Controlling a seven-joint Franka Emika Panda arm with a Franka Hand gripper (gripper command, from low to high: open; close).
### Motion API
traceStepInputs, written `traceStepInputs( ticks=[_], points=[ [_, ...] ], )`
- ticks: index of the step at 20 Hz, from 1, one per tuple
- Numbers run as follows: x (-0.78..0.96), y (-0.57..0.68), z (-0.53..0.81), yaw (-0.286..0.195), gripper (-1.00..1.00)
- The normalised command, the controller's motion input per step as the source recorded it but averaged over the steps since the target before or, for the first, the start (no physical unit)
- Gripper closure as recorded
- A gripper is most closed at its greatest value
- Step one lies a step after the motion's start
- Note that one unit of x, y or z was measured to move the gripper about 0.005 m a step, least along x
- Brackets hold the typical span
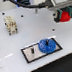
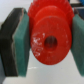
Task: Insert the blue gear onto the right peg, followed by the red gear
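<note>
Gripper [image 1: 64, 14] at upper right of the exterior frame, clamped on the red gear [image 1: 65, 14], held clear above the white table [image 1: 11, 52]. In the wrist view, teal finger pads [image 2: 21, 42] pressed against both sides of the red gear [image 2: 49, 39], central bore facing the camera. Blue gear [image 1: 47, 45] seated on the grey, black-rimmed plate [image 1: 31, 56] at lower centre, covering the right peg. Left peg [image 1: 33, 48] bare, upright. Small beige block object [image 1: 11, 25] at upper left.
</note>
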Motion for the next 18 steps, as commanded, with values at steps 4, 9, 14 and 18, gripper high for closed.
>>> traceStepInputs(
  ticks=[4, 9, 14, 18],
  points=[
    [0.61, -0.4, 0.25, 0.0, 1.0],
    [0.69, -0.31, 0.12, 0.0, 1.0],
    [0.59, -0.24, 0.04, 0.0, 1.0],
    [0.38, -0.2, 0.01, 0.0, 1.0]
  ],
)
